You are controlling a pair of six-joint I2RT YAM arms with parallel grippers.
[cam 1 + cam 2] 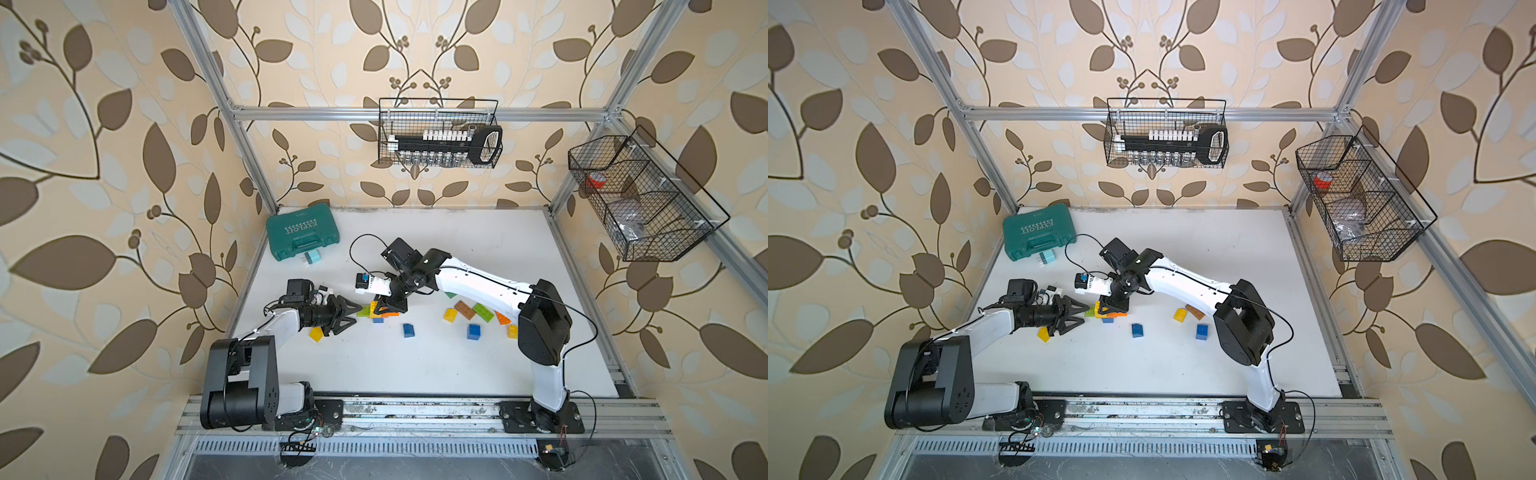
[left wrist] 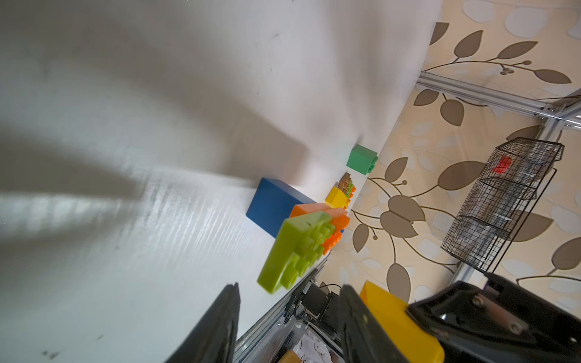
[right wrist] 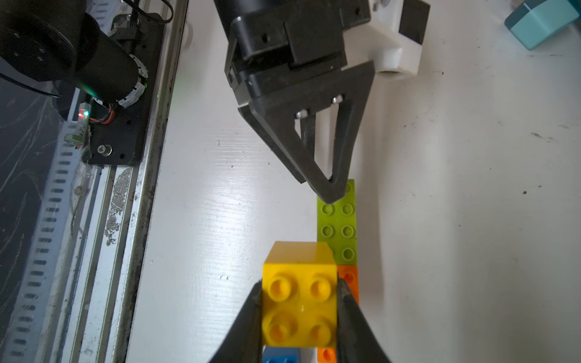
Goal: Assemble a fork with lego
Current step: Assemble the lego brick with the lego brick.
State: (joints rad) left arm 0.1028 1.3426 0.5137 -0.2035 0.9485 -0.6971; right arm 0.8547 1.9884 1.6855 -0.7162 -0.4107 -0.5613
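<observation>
Jaws: right gripper clamped on yellow square brick; left gripper apart, lime long brick end between them. Likely light, rigid, slick: pinch flat sides, not studs.

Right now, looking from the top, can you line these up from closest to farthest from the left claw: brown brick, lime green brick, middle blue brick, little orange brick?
From the left gripper, in a top view:
1. Lime green brick, right at its fingertips.
2. Middle blue brick, loose, toward the right arm.
3. Brown brick, farther along, beside that arm.
4. Little orange brick, farthest right.
</observation>
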